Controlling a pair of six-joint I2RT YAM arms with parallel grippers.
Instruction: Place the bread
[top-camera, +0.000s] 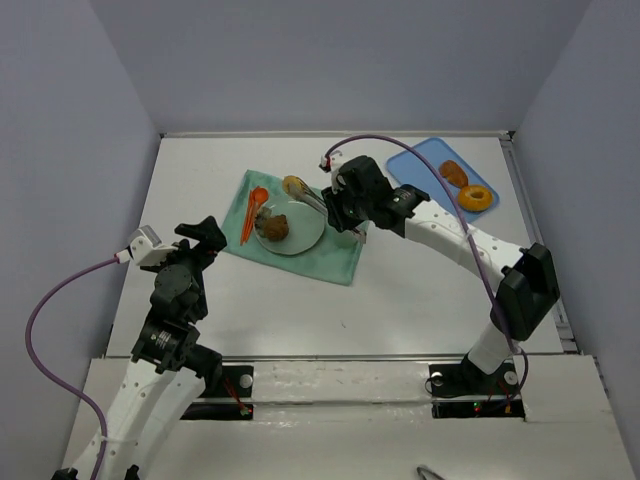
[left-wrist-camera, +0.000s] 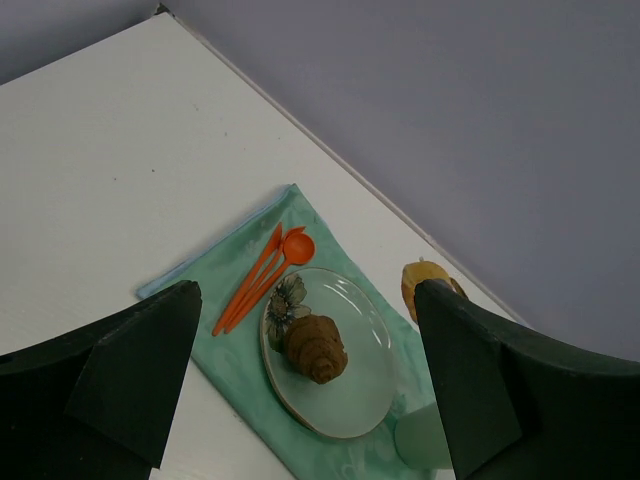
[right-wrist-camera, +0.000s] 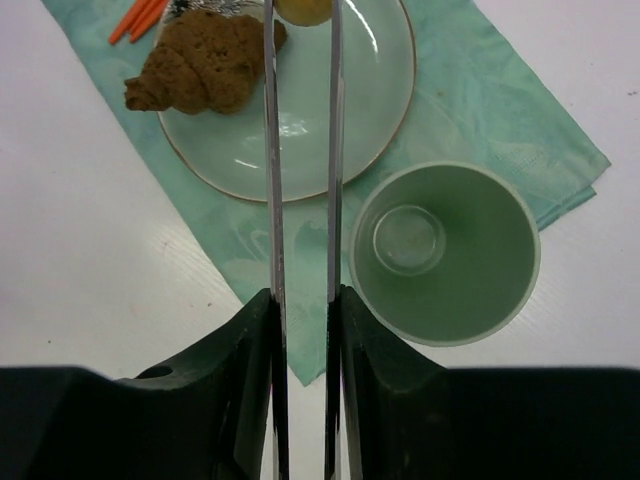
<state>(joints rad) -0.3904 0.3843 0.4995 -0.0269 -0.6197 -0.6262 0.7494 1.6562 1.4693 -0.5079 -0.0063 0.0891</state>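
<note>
White desk (top-camera: 420, 290), plain grey-lilac walls (top-camera: 330, 60) on three sides. My right end effector (right-wrist-camera: 303, 295) is clamped on tongs (right-wrist-camera: 270, 150), which pinch the bread roll (right-wrist-camera: 303, 8) at the far side of the plate (right-wrist-camera: 395, 110) on the green cloth (top-camera: 335, 260). My left end effector (left-wrist-camera: 305, 300) hangs agape, empty.

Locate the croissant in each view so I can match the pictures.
Top external: croissant left of centre, on the plate's left half.
Left wrist: croissant lower centre.
Right wrist: croissant upper left.
Shared landmark: the plate it lies on.
</note>
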